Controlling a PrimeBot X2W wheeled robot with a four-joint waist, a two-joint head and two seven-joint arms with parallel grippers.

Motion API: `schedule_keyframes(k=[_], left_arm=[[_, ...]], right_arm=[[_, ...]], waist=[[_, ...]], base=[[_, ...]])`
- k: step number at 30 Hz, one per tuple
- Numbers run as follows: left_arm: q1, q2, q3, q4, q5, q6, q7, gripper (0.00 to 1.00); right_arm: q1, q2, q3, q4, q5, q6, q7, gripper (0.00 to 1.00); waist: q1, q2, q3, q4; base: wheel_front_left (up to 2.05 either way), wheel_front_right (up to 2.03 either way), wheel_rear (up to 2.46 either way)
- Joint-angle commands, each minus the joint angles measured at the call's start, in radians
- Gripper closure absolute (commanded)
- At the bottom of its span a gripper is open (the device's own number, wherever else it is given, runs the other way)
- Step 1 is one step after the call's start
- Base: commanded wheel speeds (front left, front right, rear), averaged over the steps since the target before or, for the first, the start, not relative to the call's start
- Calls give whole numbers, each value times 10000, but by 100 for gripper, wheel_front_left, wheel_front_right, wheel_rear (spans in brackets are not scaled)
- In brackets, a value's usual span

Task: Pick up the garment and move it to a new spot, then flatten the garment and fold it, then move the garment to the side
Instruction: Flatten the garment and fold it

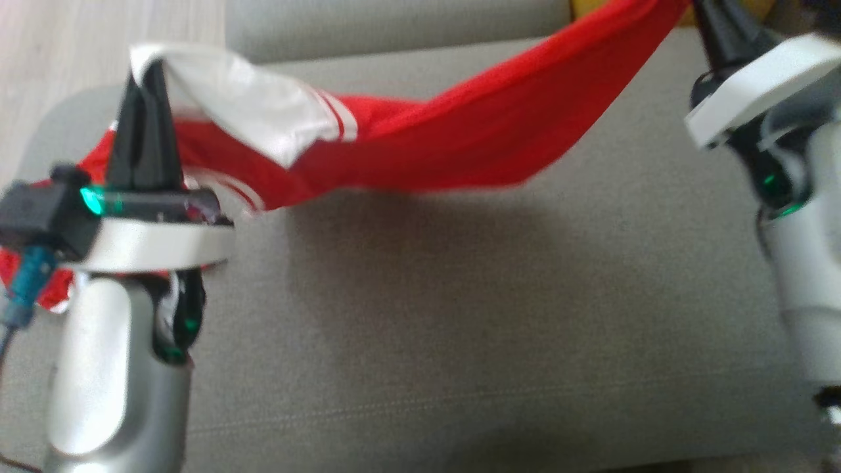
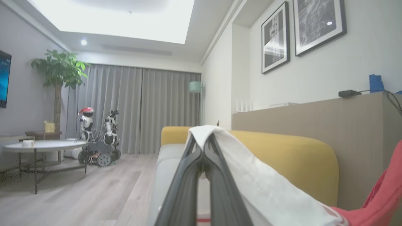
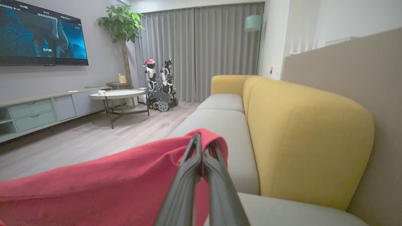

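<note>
L hand [image 1: 146,79] clamped on white sleeve [image 1: 250,105] of red jersey [image 1: 460,138]; R hand [image 3: 203,147] clamped on its red end. Jersey hangs stretched btwn both hands above grey sofa seat [image 1: 460,315], sagging mid-span.

No text reads clearly; the television [image 3: 40,31] carries small blurred captions.

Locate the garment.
Head view: garment hangs stretched above the grey sofa seat, white end in the left end effector, red end in the right end effector.
</note>
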Motion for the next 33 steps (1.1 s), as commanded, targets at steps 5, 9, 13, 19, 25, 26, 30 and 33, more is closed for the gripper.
schedule_keyframes(k=[5, 9, 13, 19, 25, 26, 30, 33], left_arm=[[-1447, 735, 146, -1221, 302, -199, 793, 100], [-2117, 1045, 4, -1891, 369, -377, 1773, 100], [-2824, 1290, -94, -2372, 175, -586, 2983, 100], [-4344, 1466, -277, -2024, -336, -851, 4431, 100], [-7490, 1650, -486, -197, -427, -1050, 5105, 100], [-8122, 1684, -524, 223, -333, -1069, 5002, 100], [-10630, 1510, -430, 2069, 101, -761, 3926, 100], [-12782, 1047, -403, 4008, 642, 24, 2197, 100]], right_arm=[[-820, -582, -62, -1567, 460, 63, 1245, 100], [-882, -584, -953, -2494, 446, 63, 2444, 100], [-927, -357, -1802, -3598, 179, 63, 3651, 100], [-1463, 159, -2525, -4369, -484, 63, 5123, 100], [-3608, 704, -2861, -3516, -796, 63, 5207, 100], [-4106, 792, -2921, -3208, -887, 63, 4937, 100], [-6186, 925, -3138, -1731, -1487, 63, 3101, 100], [-7918, 888, -3676, -301, -2178, 63, 692, 100]], waist=[[0, -1, -613, -129], [0, -1, -743, -207], [0, -1, -647, -321], [0, -1, 320, -462], [0, -1, 2846, -505], [0, -1, 3270, -485], [0, -1, 4556, -259], [0, -1, 5305, 174]], base=[[0, 0, 0], [0, 0, 0], [0, 0, 0], [0, 0, 0], [0, 0, 0], [0, 0, 0], [0, 0, 0], [0, 0, 0]])
